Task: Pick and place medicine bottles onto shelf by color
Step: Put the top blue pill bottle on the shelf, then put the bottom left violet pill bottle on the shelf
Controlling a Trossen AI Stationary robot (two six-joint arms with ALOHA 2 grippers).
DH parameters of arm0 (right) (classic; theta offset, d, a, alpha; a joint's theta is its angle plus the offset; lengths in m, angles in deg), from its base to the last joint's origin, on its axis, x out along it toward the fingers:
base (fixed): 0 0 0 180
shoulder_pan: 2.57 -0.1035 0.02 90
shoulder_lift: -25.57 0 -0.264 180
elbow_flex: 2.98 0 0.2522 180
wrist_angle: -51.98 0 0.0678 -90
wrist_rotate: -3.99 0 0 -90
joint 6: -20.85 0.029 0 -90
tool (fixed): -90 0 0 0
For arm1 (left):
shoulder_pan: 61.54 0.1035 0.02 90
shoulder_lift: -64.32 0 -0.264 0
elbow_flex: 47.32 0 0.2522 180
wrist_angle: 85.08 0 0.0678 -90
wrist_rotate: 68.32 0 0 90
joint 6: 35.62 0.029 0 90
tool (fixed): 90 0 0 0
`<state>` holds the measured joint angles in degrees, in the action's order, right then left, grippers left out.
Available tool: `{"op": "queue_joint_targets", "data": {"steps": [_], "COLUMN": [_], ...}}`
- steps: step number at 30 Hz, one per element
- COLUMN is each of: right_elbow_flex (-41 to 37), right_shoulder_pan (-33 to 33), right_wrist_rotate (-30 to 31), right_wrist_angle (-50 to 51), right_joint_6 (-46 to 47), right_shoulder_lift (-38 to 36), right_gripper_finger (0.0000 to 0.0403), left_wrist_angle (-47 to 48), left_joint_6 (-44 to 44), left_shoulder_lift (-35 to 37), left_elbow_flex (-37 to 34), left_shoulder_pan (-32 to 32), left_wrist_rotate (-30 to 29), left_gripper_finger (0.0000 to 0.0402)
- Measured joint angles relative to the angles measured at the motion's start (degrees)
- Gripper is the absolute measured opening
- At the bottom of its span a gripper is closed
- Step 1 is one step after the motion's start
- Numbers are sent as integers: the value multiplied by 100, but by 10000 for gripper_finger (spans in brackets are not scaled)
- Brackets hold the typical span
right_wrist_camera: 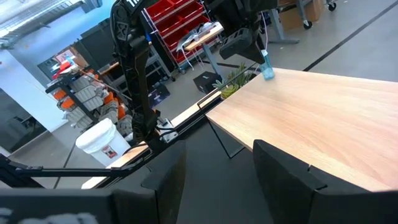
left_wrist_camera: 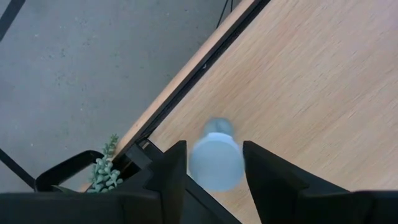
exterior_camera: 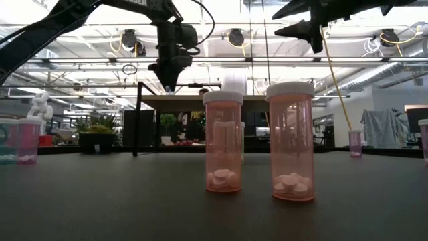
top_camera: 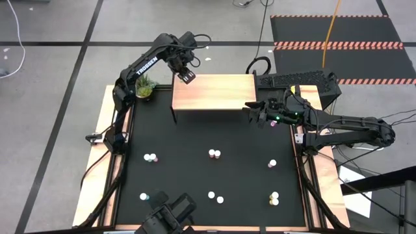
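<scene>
The shelf (top_camera: 214,91), a light wooden board on thin dark legs, stands at the table's far side. My left gripper (left_wrist_camera: 214,171) points down over its far left corner. A pale blue medicine bottle (left_wrist_camera: 216,163) stands between its fingers, which are open a little, one on either side of the cap. From the right wrist view, the blue bottle (right_wrist_camera: 266,65) has its base on the board. My right gripper (right_wrist_camera: 214,180) waits level at the shelf's right end (top_camera: 255,107), open with nothing in it. Several more bottles, such as two pink ones (exterior_camera: 223,142) (exterior_camera: 291,140), stand on the black table top.
A small green potted plant (top_camera: 144,86) sits just left of the shelf, close under the left arm. Loose bottles dot the table's near half (top_camera: 151,157) (top_camera: 214,154) (top_camera: 272,163) (top_camera: 274,197). A keyboard (top_camera: 296,81) lies behind the shelf's right end, and a dark device (top_camera: 169,214) sits at the near edge.
</scene>
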<state>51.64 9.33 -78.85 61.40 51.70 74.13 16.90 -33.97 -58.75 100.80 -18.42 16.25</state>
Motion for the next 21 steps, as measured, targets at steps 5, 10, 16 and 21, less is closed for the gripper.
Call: {"op": "queue_joint_targets", "data": {"steps": [5,10,16,21], "right_elbow_flex": [0,0,0,0], "right_shoulder_pan": [0,0,0,0], "right_wrist_rotate": [0,0,0,0], "right_wrist_angle": [-2,-9,-11,-11], "right_joint_6": [0,4,4,7], "right_shoulder_lift": [0,0,0,0], "right_gripper_finger": [180,180,180,180], "left_wrist_angle": [-2,3,-11,-8], "left_joint_6": [-2,-1,85,87], "left_shoulder_lift": [0,36,344,657], "left_elbow_flex": [0,0,2,4], "left_shoulder_pan": [0,-11,-11,-11], "left_wrist_rotate": [0,-3,-55,-59], "left_gripper_finger": [176,188,214,235]}}
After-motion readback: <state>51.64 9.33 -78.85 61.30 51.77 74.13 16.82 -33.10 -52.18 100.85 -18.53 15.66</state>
